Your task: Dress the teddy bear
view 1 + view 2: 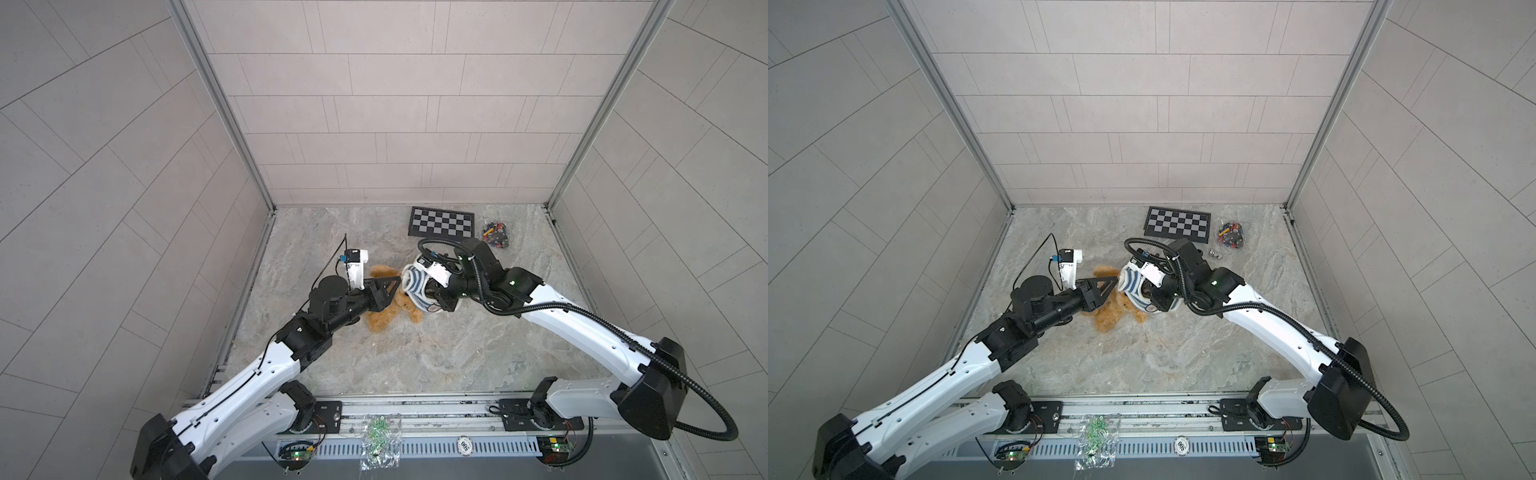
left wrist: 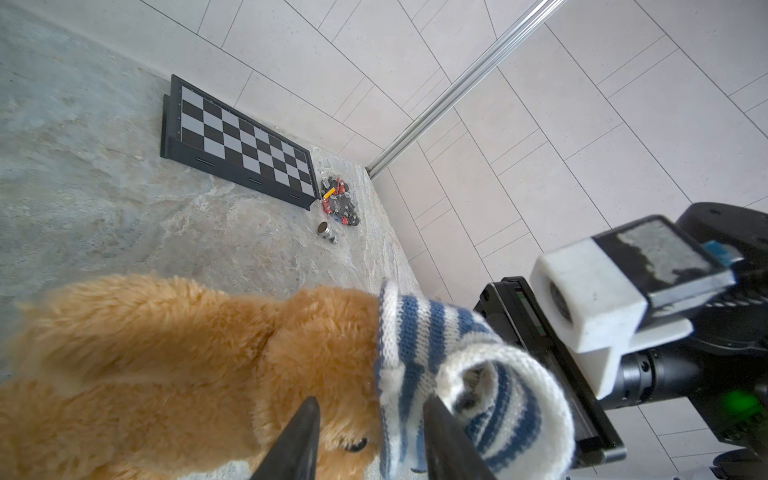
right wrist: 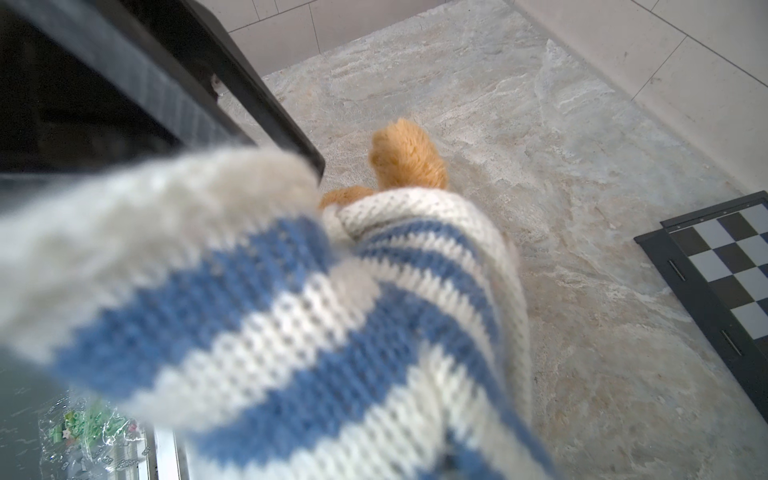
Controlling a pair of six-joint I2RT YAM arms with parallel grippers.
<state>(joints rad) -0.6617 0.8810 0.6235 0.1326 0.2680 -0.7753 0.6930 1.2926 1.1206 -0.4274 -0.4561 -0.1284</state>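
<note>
Left wrist view: the left gripper [image 2: 371,401] has its jaws apart, straddling the hem of the striped sweater [image 2: 419,332] where it meets the face of the teddy bear [image 2: 166,353], probably to catch that edge and draw it down. Opposite, the right gripper [image 1: 432,290] is clamped on the sweater, apparently holding its opening up. The bear lies on the table [image 1: 415,361] under the left gripper, its long axis running between the grippers, head toward the right one.
</note>
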